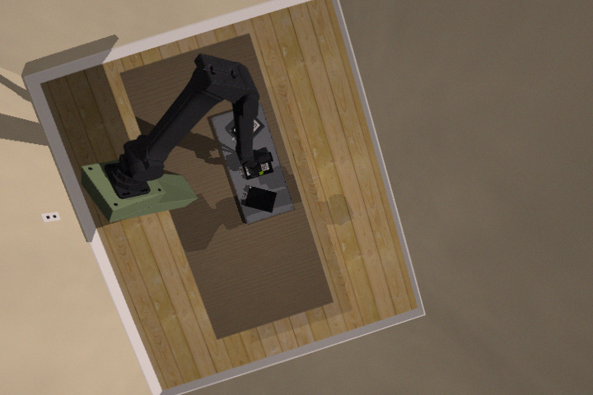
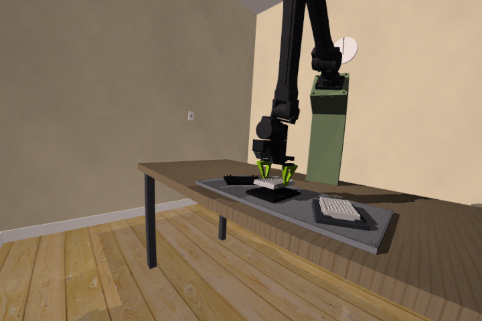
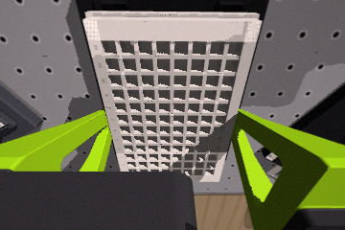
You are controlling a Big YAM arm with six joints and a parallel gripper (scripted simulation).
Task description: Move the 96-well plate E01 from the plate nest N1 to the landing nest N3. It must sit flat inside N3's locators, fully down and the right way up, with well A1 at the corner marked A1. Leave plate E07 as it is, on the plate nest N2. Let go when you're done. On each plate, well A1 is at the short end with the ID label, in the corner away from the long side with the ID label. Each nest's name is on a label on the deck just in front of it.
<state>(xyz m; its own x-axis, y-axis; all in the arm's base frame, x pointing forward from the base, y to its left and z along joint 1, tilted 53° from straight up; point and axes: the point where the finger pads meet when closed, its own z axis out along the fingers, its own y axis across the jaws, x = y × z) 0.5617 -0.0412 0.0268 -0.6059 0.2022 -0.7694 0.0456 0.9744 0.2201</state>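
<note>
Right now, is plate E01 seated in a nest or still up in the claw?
Up in the claw: plate E01 hangs clear above a black nest.
</note>
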